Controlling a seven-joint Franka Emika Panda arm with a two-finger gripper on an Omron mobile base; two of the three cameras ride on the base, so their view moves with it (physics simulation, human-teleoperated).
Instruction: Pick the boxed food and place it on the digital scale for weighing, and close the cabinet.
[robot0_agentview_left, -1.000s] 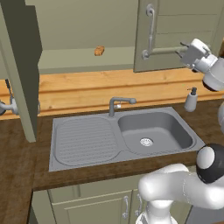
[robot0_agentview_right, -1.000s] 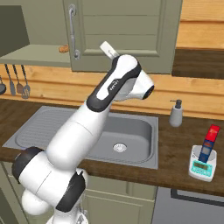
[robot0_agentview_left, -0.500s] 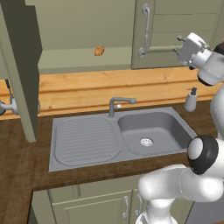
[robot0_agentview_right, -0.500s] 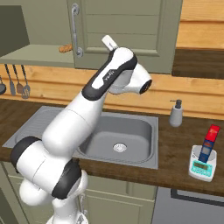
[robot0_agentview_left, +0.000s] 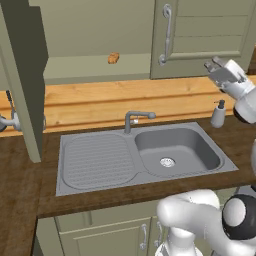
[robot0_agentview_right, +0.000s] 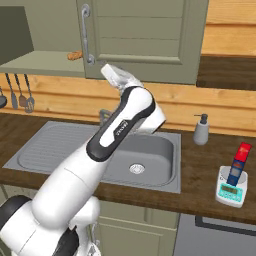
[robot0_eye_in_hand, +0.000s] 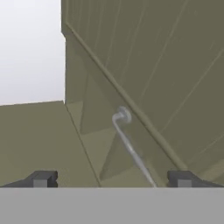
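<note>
Blue boxed food sits on digital scale; cabinet door swung nearer shut, fingers wide, empty

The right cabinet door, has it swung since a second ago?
Yes. The right cabinet door has swung leftward toward closed, its handle nearer the orange-brown lump on the shelf.

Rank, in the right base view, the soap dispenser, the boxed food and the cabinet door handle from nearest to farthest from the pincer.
1. Cabinet door handle, just left of the pincer.
2. Soap dispenser, on the counter to the right.
3. Boxed food, far right on the digital scale.
</note>
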